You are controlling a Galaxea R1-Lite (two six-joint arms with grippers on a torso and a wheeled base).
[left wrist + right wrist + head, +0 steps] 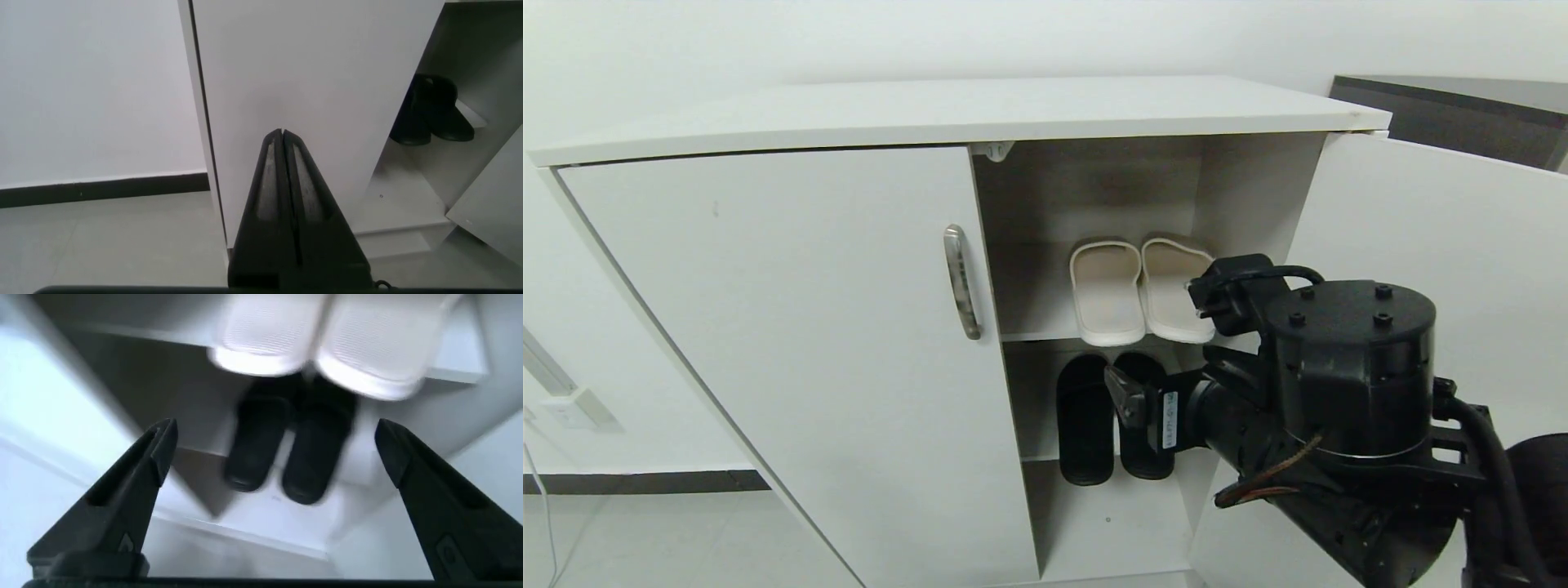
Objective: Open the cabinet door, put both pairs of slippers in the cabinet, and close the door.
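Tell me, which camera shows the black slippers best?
The head view: the black slippers show full length from above, though the right tool hides part of one. The right wrist view shows their near ends; the left wrist view glimpses them sideways.

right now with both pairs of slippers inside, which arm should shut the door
Right. The right gripper, open, is at the open compartment beside the open door. The left gripper is shut, facing the closed door.
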